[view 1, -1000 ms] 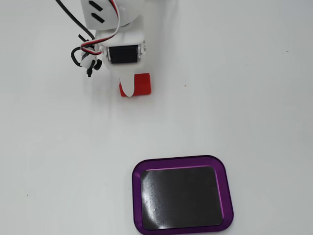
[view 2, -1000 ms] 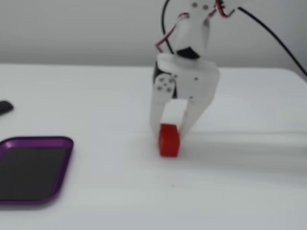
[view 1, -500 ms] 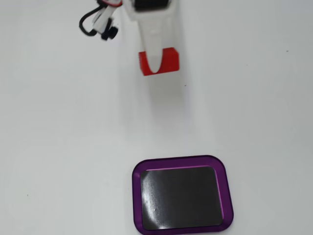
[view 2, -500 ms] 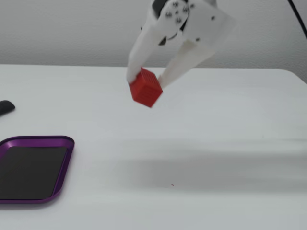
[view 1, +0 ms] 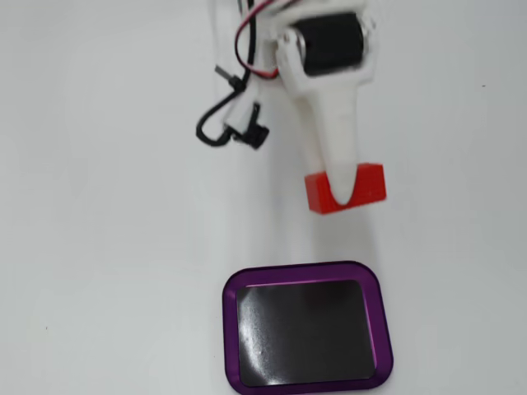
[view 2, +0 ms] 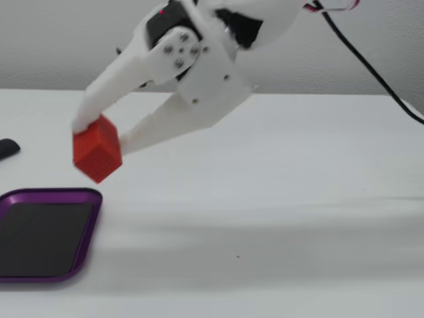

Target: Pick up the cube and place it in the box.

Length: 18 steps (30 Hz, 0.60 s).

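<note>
Red cube is hanging clear of the white table, pinched between the fingers of the white gripper, jaws closed on it. It is hovering just short of the purple box.

A bare hobby or lab bench — plain white table, blank wall behind.

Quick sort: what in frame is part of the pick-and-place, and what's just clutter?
Job:
- cube, red, held off the table in the jaws
- box, purple rim, black inside, nothing in it
- gripper, shut on the cube

Lying about:
- black cable loop hanging by the arm
- dark object at the left edge of a fixed view
</note>
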Available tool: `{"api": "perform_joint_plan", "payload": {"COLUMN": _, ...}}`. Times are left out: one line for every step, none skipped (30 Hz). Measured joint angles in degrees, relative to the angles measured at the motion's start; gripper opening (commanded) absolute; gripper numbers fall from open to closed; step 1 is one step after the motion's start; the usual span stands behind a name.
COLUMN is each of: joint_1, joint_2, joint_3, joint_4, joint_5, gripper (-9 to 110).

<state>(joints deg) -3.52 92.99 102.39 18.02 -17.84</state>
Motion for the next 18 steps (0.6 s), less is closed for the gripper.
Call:
{"api": "perform_joint_plan", "payload": {"joint_1": 0.0, "joint_2": -3.08, "joint_3": -2.2, "joint_4": -0.18, "joint_5": 0.0, "gripper": 0}}
{"api": "perform_joint_plan", "payload": {"joint_1": 0.0, "joint_2": -6.06, "joint_3": -4.39, "joint_4": -0.18, "joint_5": 0.0, "gripper": 0}}
{"api": "perform_joint_plan", "payload": {"joint_1": 0.0, "joint_2": -8.88, "joint_3": -6.5, "joint_4": -0.18, "joint_5": 0.0, "gripper": 0}}
{"api": "perform_joint_plan", "payload": {"joint_1": 0.09, "joint_2": -11.6, "joint_3": -8.44, "joint_4": -0.09, "joint_5": 0.0, "gripper": 0}}
{"api": "perform_joint_plan", "payload": {"joint_1": 0.18, "joint_2": -13.97, "joint_3": -10.28, "joint_4": 0.18, "joint_5": 0.0, "gripper": 0}}
{"api": "perform_joint_plan", "payload": {"joint_1": 0.26, "joint_2": -16.17, "joint_3": -12.13, "joint_4": 0.7, "joint_5": 0.0, "gripper": 0}}
{"api": "perform_joint_plan", "payload": {"joint_1": 0.35, "joint_2": -18.19, "joint_3": -13.89, "joint_4": 1.32, "joint_5": 0.0, "gripper": 0}}
{"api": "perform_joint_plan", "payload": {"joint_1": 0.35, "joint_2": -19.95, "joint_3": -15.73, "joint_4": 2.11, "joint_5": 0.0, "gripper": 0}}
{"api": "perform_joint_plan", "payload": {"joint_1": 0.44, "joint_2": -21.53, "joint_3": -17.58, "joint_4": 2.64, "joint_5": 0.0, "gripper": 0}}
{"api": "perform_joint_plan", "payload": {"joint_1": 0.53, "joint_2": -22.76, "joint_3": -19.25, "joint_4": 3.25, "joint_5": 0.0, "gripper": 0}}
{"api": "perform_joint_plan", "payload": {"joint_1": 0.53, "joint_2": -23.82, "joint_3": -20.65, "joint_4": 3.87, "joint_5": 0.0, "gripper": 0}}
{"api": "perform_joint_plan", "payload": {"joint_1": 0.53, "joint_2": -24.61, "joint_3": -21.97, "joint_4": 4.48, "joint_5": 0.0, "gripper": 0}}
{"api": "perform_joint_plan", "payload": {"joint_1": 0.53, "joint_2": -25.05, "joint_3": -23.03, "joint_4": 5.19, "joint_5": 0.0, "gripper": 0}}
{"api": "perform_joint_plan", "payload": {"joint_1": 0.53, "joint_2": -25.31, "joint_3": -23.64, "joint_4": 6.06, "joint_5": 0.0, "gripper": 0}}
{"api": "perform_joint_plan", "payload": {"joint_1": 0.53, "joint_2": -25.49, "joint_3": -24.17, "joint_4": 6.94, "joint_5": 0.0, "gripper": 0}}
{"api": "perform_joint_plan", "payload": {"joint_1": 0.53, "joint_2": -25.49, "joint_3": -24.61, "joint_4": 7.82, "joint_5": 0.0, "gripper": 0}}
{"api": "perform_joint_plan", "payload": {"joint_1": 0.53, "joint_2": -25.49, "joint_3": -24.87, "joint_4": 8.88, "joint_5": 0.0, "gripper": 1}}
{"api": "perform_joint_plan", "payload": {"joint_1": 0.53, "joint_2": -25.49, "joint_3": -24.96, "joint_4": 9.84, "joint_5": 0.0, "gripper": 2}}
